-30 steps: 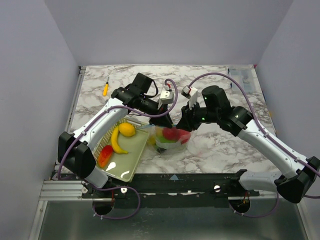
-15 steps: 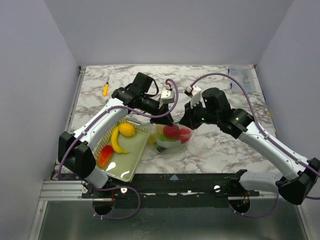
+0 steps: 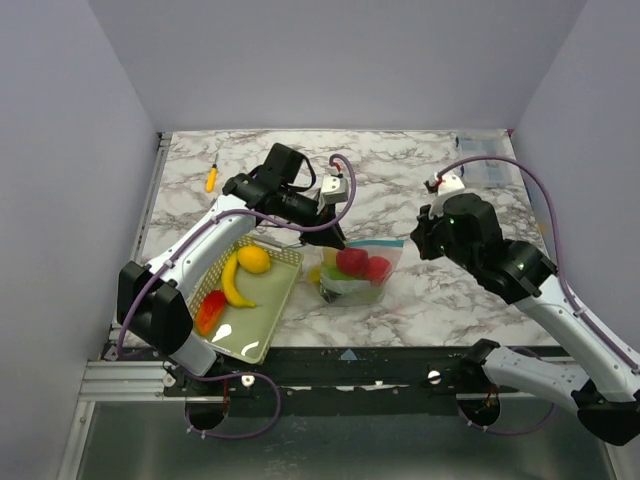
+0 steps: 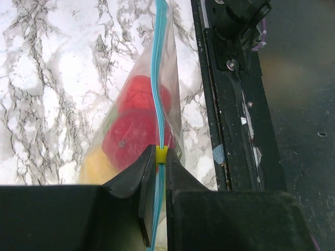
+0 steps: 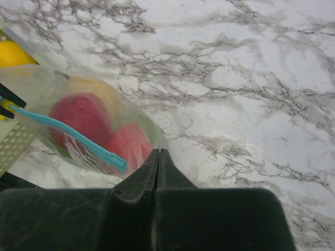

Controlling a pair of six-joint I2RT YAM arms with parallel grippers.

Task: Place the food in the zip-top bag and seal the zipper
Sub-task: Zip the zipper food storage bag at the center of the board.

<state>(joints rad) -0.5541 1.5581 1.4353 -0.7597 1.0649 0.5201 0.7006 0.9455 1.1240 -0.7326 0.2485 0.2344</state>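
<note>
Landmark: pale green mesh basket (image 3: 262, 338) on the white-and-grey marble counter (image 3: 420, 160).

Bag: the clear floppy plastic zip-top bag (image 3: 352, 292) lies on the counter just beside the basket, on the basket's side facing the right arm. Through the plastic: two glossy red toy fruits (image 4: 137, 97), a pale yellow piece (image 4: 97, 168) and a green piece (image 3: 345, 287). Their exact kinds are not resolvable.

Zipper: the thin light-blue zipper strip (image 4: 155, 63) runs along the bag's rim, which stands uppermost in the left wrist view. A small yellow tab (image 4: 162, 153) sits on the strip. Beyond the tab the strip reads as one unbroken line. Whether it is pressed shut along its whole length cannot be told.

Left gripper (image 4: 158, 160): jaws pinching the zipper strip at the bag end nearest the basket, with the yellow tab right at the fingertips.

Right gripper (image 5: 158, 152): jaws pressed together with nothing between them, over bare counter past the bag end farthest from the basket. The bag's corner is close to the fingertips; contact cannot be judged.

In the basket: a curved yellow toy banana (image 3: 232, 282), a round yellow toy fruit (image 3: 254, 259) touching the banana's upper end, and a red-orange toy piece (image 3: 210, 311) beside the banana.

Off the basket: a small orange-yellow object (image 3: 211, 180) lies on the counter well apart from the basket, on the side away from the arm bases. It is too small to identify.
</note>
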